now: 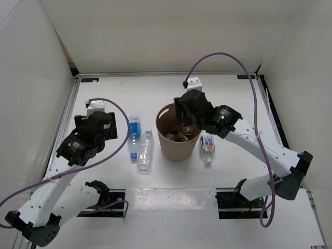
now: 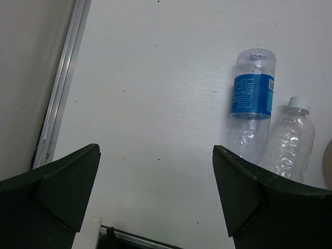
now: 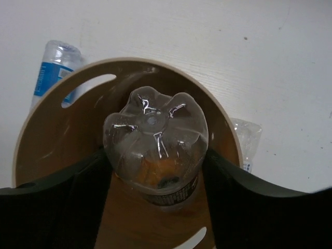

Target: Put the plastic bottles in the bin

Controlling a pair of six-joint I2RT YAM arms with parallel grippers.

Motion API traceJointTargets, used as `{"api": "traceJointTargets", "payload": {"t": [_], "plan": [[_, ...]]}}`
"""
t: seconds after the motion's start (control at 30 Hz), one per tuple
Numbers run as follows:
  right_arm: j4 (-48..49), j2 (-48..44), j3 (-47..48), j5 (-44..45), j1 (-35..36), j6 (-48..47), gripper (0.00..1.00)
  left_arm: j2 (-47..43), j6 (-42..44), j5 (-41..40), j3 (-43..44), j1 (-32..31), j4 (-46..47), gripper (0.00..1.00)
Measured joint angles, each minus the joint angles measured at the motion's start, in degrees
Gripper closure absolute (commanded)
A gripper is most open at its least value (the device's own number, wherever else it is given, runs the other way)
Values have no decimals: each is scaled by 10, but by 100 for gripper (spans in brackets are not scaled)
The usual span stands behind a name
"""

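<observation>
The tan bin point(image 1: 176, 150) stands mid-table. My right gripper point(image 1: 185, 123) is over its opening, letting go of a clear dark-labelled bottle point(image 3: 153, 135), base-up inside the bin's rim point(image 3: 46, 140). Another dark bottle-like shape point(image 1: 173, 136) lies in the bin. A blue-labelled bottle point(image 1: 134, 136) and a clear white-capped bottle point(image 1: 146, 151) lie side by side left of the bin; both show in the left wrist view point(image 2: 252, 93) point(image 2: 290, 140). A further bottle point(image 1: 207, 144) lies right of the bin. My left gripper point(image 2: 155, 150) is open and empty, left of the pair point(image 1: 98, 124).
White walls enclose the table on three sides. A metal rail point(image 2: 59, 98) runs along the left edge. Purple cables loop above both arms. The arm bases point(image 1: 109, 199) sit at the near edge.
</observation>
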Motion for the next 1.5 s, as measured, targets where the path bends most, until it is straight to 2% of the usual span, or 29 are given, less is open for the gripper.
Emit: {"api": "traceJointTargets", "payload": {"t": [0.1,0.13,0.43,0.57,0.63,0.67,0.77,0.83,0.87,0.9,1.03,1.2,1.33,1.5], "plan": [[-14,1,-8,24,11,12,24,0,0,0,0,0,0,0],[-19,2,-6,28,9,16,10,0,0,0,0,0,0,0],[-75,-2,49,62,-50,25,10,-1,0,-1,0,0,0,0],[-74,-36,48,16,-94,18,10,-1,0,-4,0,0,0,0],[-65,-65,44,-79,-178,14,10,0,0,-4,0,0,0,0],[-51,-86,33,-143,-244,15,10,0,0,-5,0,0,0,0],[-2,-153,-29,-325,-508,30,10,2,0,-5,0,0,-2,0],[5,-186,-72,-394,-641,34,10,2,0,-6,0,0,-2,0],[-4,-198,-84,-412,-666,34,10,2,0,-6,0,0,-2,0],[-15,-203,-87,-413,-666,33,10,2,0,-6,0,1,-2,0],[-23,-209,-117,-414,-572,31,10,5,0,-7,0,1,-4,0],[-12,-200,-236,-408,-555,34,10,4,0,-8,0,1,-4,0],[-5,-155,-298,-399,-529,33,10,4,0,-8,0,1,-4,0],[17,-70,-303,-394,-451,27,10,4,0,-8,0,1,-4,0]]}}
